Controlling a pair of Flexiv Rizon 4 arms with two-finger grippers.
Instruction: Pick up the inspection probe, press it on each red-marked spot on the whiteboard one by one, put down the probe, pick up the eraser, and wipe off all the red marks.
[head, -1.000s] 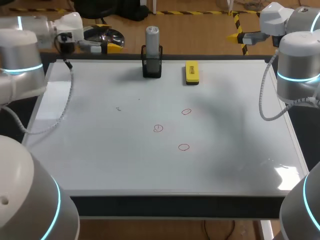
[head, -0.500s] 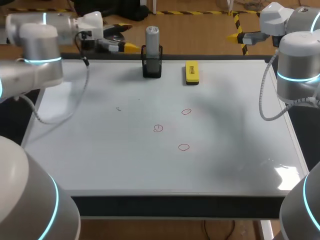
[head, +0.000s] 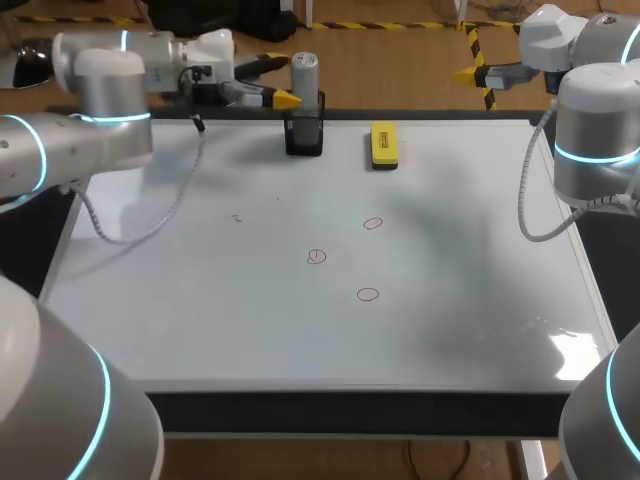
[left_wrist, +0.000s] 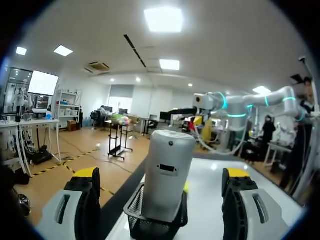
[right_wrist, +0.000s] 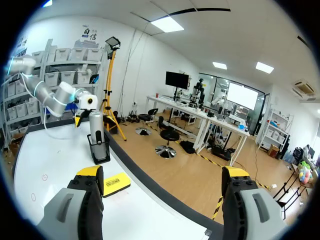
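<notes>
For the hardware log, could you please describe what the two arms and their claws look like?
The left arm and right arm are silver-grey, rounded, with cyan joint rings and loose grey cables. The left claw and right claw have grey fingers with yellow tips.

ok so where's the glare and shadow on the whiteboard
Head view: a bright glare patch on the whiteboard by its near right corner, and a broad soft shadow across its right half, beside the red marks. Left wrist view: small bright reflections on the board beside the probe.
</notes>
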